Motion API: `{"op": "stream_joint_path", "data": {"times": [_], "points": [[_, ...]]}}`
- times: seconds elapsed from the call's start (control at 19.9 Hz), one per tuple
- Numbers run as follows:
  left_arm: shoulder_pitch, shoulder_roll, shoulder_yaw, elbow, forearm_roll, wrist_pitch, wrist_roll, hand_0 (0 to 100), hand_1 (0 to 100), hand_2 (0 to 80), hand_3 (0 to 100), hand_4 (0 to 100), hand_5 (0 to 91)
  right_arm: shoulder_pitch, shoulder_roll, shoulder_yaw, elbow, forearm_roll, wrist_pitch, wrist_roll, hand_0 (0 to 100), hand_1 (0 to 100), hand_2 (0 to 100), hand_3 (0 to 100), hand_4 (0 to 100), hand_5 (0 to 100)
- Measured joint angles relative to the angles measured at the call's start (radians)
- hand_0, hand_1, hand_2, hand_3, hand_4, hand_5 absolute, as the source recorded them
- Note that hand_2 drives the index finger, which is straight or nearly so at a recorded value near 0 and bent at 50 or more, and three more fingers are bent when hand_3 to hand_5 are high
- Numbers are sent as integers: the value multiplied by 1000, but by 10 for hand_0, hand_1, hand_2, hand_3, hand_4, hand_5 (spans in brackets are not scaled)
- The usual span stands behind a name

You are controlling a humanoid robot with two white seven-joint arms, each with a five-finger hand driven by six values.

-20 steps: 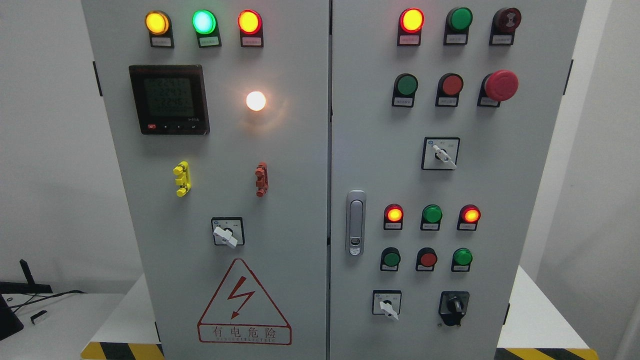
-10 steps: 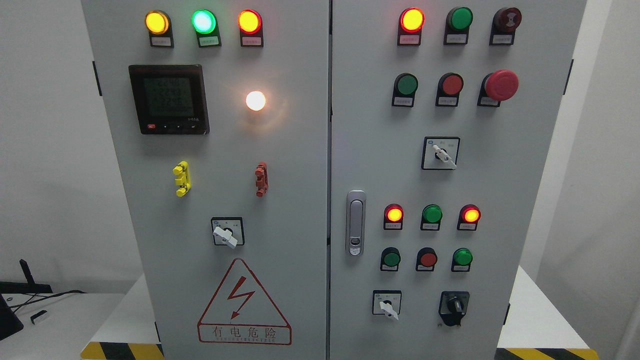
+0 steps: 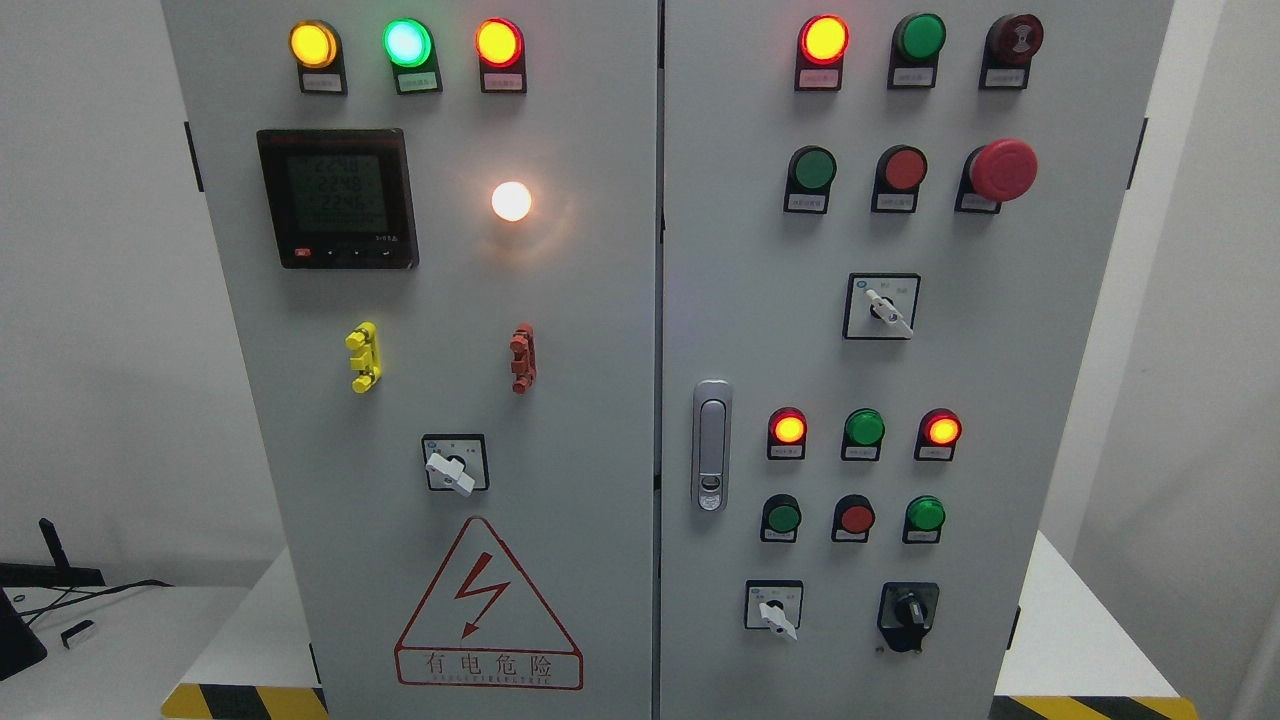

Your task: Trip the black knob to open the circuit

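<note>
head view: neither robot hand shows in the picture, so how far open either is, or whether it holds anything, cannot be told. the black knob (image 3: 908, 608) sits at the lower right of the right cabinet door (image 3: 740, 300), just right of a white selector switch (image 3: 774, 610) and below a row of three small push buttons, the nearest being the green button (image 3: 925, 514).

as a judgement, the knob should handle as a stiff, rigid rotary control, probably hard plastic and likely a little slick. it likely resists turning and then snaps over at a detent, so it calls for a firm pinch. the place to take hold looks to be the raised ridge across its middle, fingers on either flat side, then a twist about its axis. it is small and close to its neighbours, so a broad grip risks brushing the white switch.

in looks, it is a black round knob on a black, roughly square plate with rounded corners, its ridge standing near upright, with a faint pale mark at the centre. it appears untouched, the turn not yet made. several lamps on both doors are lit, among them the red lamp (image 3: 787, 428).
</note>
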Motion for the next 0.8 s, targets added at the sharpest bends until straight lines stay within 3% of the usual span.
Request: {"op": "stream_joint_path", "data": {"times": [0.3,0.8], "points": [[0,0,0,0,0,0,0,120,389,0,0,0,0,-69,-1,-26,-12,0,14,5,422,684,550,873,781,762],[0,0,0,0,0,0,0,120,389,0,0,0,0,-206,-15,-76,-22,0,96,12,423,699,551,872,785,765]]}}
